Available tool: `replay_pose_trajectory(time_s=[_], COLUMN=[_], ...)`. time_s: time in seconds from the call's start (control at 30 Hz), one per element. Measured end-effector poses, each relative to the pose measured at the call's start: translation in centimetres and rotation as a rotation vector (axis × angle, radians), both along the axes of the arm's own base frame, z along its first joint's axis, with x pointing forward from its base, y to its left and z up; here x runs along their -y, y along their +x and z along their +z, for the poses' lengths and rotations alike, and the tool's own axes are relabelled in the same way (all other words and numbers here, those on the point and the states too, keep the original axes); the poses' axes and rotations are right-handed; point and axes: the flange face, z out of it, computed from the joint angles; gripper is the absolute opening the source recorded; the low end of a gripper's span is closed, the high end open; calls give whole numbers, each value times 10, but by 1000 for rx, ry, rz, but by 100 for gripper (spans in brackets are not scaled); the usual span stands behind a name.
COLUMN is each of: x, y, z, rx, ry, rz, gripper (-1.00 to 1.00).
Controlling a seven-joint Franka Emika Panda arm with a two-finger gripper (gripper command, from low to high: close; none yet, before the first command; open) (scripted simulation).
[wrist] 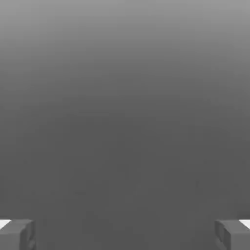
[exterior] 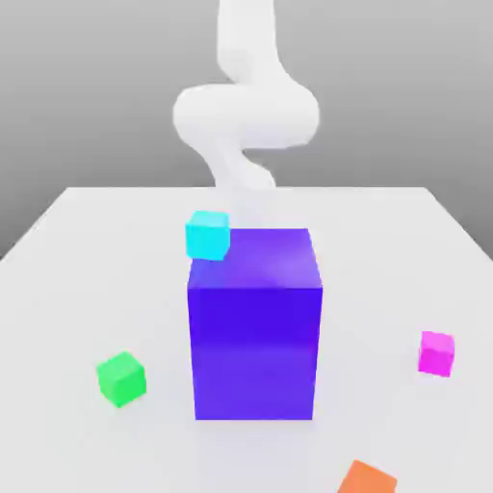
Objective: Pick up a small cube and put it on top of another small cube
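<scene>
The small magenta cube [exterior: 436, 352] rests on the white table [exterior: 67, 289] at the exterior view's right, apart from everything else. The white arm [exterior: 246, 106] rises at the back of the table, its lower part hidden behind the big purple-blue block [exterior: 254, 327]. In the hand view my gripper [wrist: 125, 235] is open: its two grey fingertips [wrist: 17, 235] stand far apart, with nothing between them and a plain grey backdrop ahead.
The tall purple-blue block stands mid-table. A cyan small cube [exterior: 208, 235] shows by its upper corner on the exterior view's left. A green small cube [exterior: 121, 377] lies front left, and an orange cube [exterior: 366, 479] sits at the front edge.
</scene>
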Motion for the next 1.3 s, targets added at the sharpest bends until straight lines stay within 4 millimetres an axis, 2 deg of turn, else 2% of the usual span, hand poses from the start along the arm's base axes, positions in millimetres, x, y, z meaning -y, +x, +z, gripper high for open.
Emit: replay_pose_trajectory(time_s=[0.07, 0.17, 0.23, 0.33, 0.43, 0.53, 0.6, 0.73, 0.8, 1.0, 1.03, 1.23, 1.3], x=[-32, -78, -107, -149, -187, -219, -244, -266, -267, -267, -267, -266, -267], y=[22, 41, 45, 40, 21, -11, -44, -106, -113, -117, -117, -117, -117], z=[-44, -111, -155, -223, -289, -352, -391, -458, -478, -528, -534, -537, -528], rx=[-66, -158, -216, -301, -383, -462, -510, -607, -622, -628, -629, -629, -628], ry=[-60, -139, -188, -254, -312, -360, -392, -425, -422, -422, -423, -425, -422], rz=[83, 210, 299, 440, 589, 744, 872, 1077, 1102, 1110, 1111, 1111, 1110], gripper=[0, 0, 0, 0, 0, 0, 0, 0, 0, 0, -100, -100, -100])
